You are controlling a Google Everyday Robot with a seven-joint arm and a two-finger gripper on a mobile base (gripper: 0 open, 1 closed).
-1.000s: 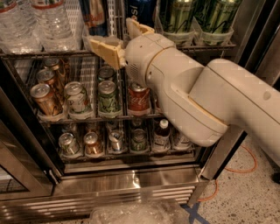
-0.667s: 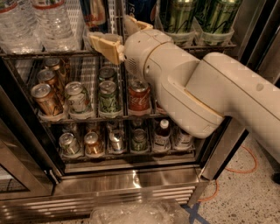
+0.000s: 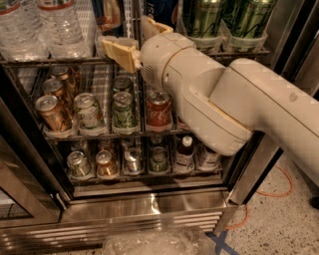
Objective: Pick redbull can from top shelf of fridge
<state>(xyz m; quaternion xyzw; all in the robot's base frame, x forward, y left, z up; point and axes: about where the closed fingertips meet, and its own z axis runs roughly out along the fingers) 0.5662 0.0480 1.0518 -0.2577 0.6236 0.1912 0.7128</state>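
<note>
Fingers spread wide, the gripper (image 3: 137,40) hovers at the front edge of the fridge's (image 3: 149,209) top shelf (image 3: 30,60), seemingly so that a can may pass between them. The redbull can (image 3: 107,12) stands on that shelf just behind one finger, not yet held, its lettering too cropped to read. On a lower rack, a red can (image 3: 158,107) shows white Coca-Cola-style script.

The tool (image 3: 135,40), spread wide, hangs at the top shelf (image 3: 50,61) front edge. Water bottles (image 3: 55,25) crowd one side and tall green cans (image 3: 204,17) the other.
</note>
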